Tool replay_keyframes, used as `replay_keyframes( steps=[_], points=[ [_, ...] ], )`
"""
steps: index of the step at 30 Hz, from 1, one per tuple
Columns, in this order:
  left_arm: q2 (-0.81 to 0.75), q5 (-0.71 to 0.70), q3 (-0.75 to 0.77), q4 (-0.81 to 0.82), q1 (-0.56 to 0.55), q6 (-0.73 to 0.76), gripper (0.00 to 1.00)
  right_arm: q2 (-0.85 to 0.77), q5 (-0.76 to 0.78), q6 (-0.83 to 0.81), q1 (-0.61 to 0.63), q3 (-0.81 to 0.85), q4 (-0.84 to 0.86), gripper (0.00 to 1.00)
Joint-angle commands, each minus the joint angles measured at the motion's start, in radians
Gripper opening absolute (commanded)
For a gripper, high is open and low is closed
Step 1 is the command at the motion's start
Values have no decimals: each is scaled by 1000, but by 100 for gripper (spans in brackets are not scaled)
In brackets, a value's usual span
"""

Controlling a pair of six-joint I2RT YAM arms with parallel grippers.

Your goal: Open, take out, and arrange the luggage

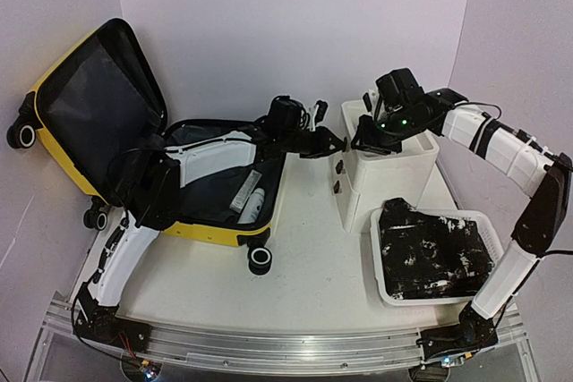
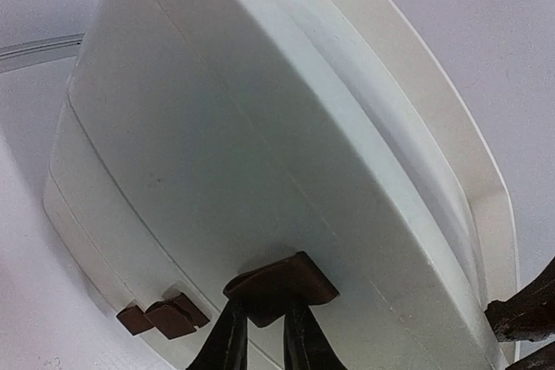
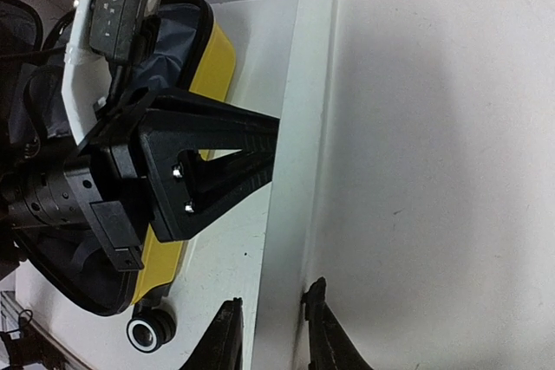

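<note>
My left gripper [image 2: 263, 309] is pinching the brown handle [image 2: 282, 282] on the cabinet [image 2: 260, 127]. The right gripper [image 3: 269, 331] straddles the cabinet's top rim right beside it; can't tell if it's actually squeezing. The luggage [image 1: 210, 232] lies open on the tabletop [image 1: 313, 266] behind the left gripper, under that arm.

The luggage [image 1: 94, 109] has a glossy plastic shell and dark cloth lining; the cabinet [image 1: 389, 176] is smooth plastic.
</note>
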Motion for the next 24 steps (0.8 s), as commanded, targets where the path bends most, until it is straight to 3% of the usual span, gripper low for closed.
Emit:
replay_keyframes(
  steps=[1, 4, 9, 14, 19, 24],
  points=[
    [-17, 68, 53, 52, -22, 9, 18, 24, 43, -43, 14, 40, -37, 23],
    [-91, 24, -53, 47, -21, 84, 26, 41, 110, -74, 14, 51, -65, 22],
    [-264, -155, -316, 30, -14, 306, 52, 66, 166, -111, 14, 69, -107, 15],
    [-299, -68, -415, 34, 17, 431, 66, 55, 130, -153, 8, 74, -122, 0],
    [-235, 7, -391, 74, 15, 659, 70, 55, -243, -191, -118, 87, -141, 0],
    [-136, 81, -384, 293, 14, 789, 69, 75, -359, -257, -141, 97, -172, 0]
  ],
)
